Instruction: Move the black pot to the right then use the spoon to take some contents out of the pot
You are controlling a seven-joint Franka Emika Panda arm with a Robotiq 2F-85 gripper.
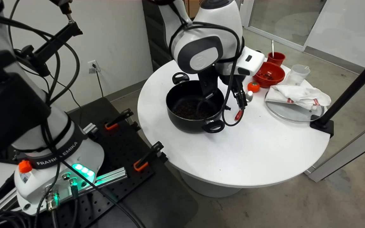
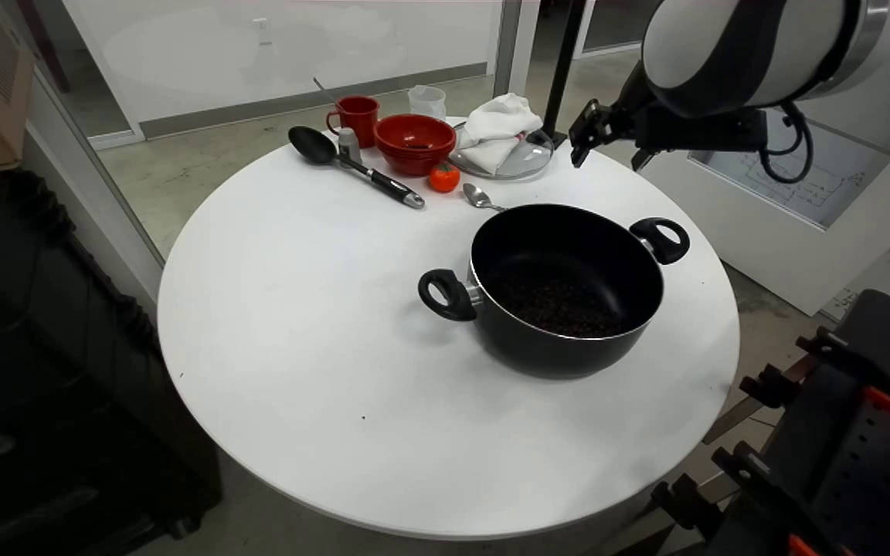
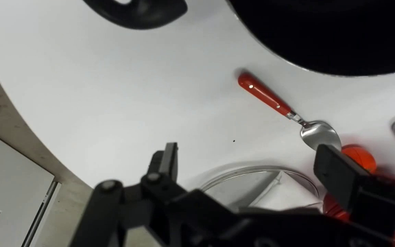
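The wide black pot (image 1: 182, 123) (image 2: 549, 357) stands upright on the white round table in both exterior views, with dark small contents (image 2: 561, 305) across its bottom. Beside it lies the spoon (image 3: 266, 95), red handle and silver bowl, flat on the table. In an exterior view the pot hides the spoon's (image 2: 479, 196) handle; in another the arm partly covers the spoon (image 1: 238, 115). My gripper (image 3: 248, 151) (image 2: 607, 160) hangs above the table, open, its fingers wide apart with nothing between them. One fingertip overlaps the spoon's bowl edge in the wrist view, seemingly well above it.
Past the spoon are a tomato (image 2: 443, 177), stacked red bowls (image 2: 416, 147), a red mug (image 2: 358, 117), a grey shaker (image 2: 348, 145) and a clear cup (image 2: 427, 100). A white cloth (image 2: 501, 127) rests on a glass lid (image 2: 522, 170). A long black utensil (image 2: 391, 186) lies nearby.
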